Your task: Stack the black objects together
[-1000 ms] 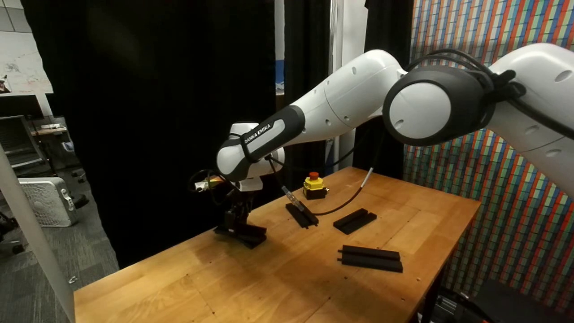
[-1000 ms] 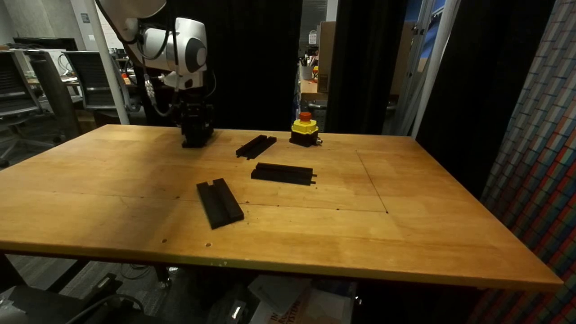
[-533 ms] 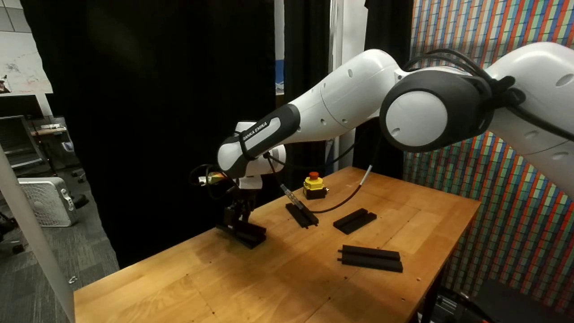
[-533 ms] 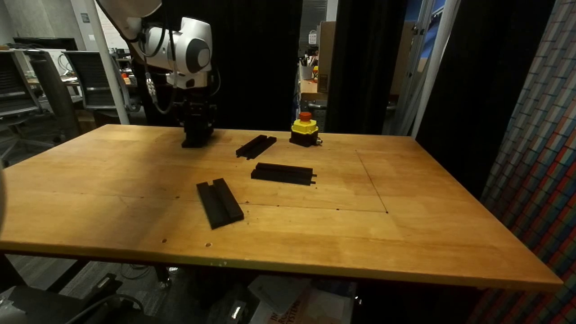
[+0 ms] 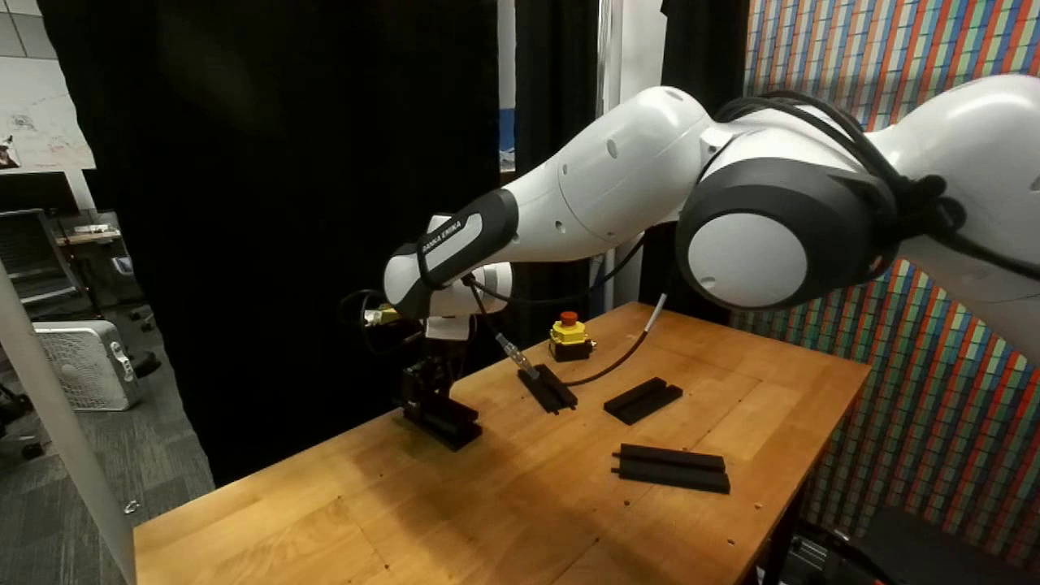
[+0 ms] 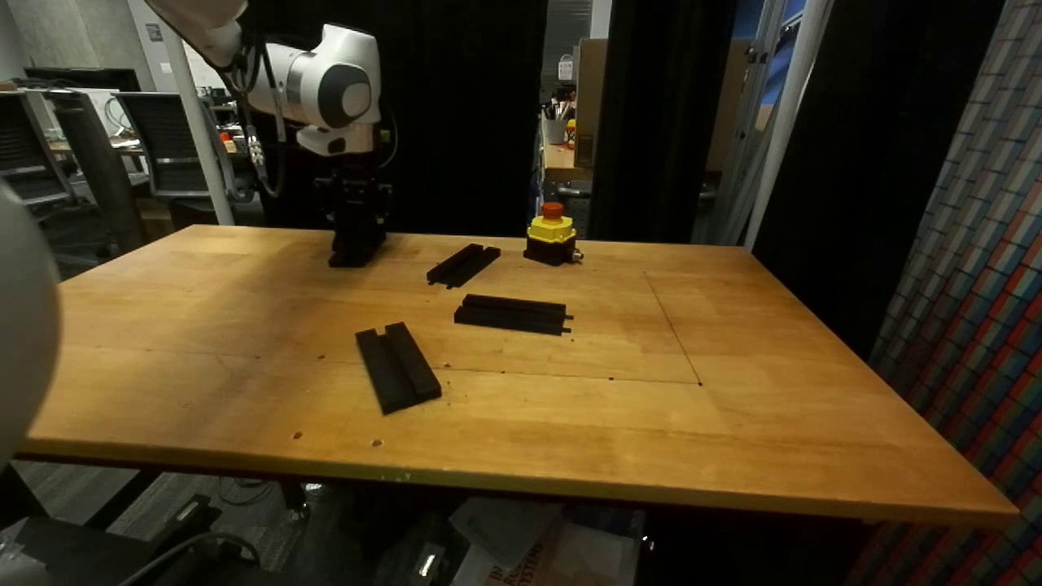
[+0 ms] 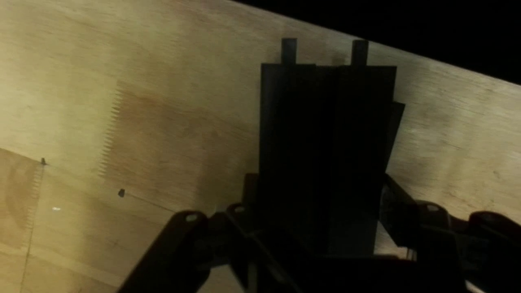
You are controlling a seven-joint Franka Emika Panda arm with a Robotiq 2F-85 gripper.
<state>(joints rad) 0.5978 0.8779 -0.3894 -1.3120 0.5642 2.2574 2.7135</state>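
Bare desk (image 6: 757,350) stretches open from three black bars (image 6: 511,316) toward a patterned backdrop (image 6: 961,325), with a red-topped yellow button (image 6: 551,232) blocking passage near the far edge.

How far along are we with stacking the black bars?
Done: a base bar lies on the table beneath the held bar, so the stack looks started.
In hand: the gripper is closed on the held bar, slightly askew over the base bar; whether it rests there is unclear.
Left: release, then the far bar, middle bar and near bar lying apart in an exterior view.
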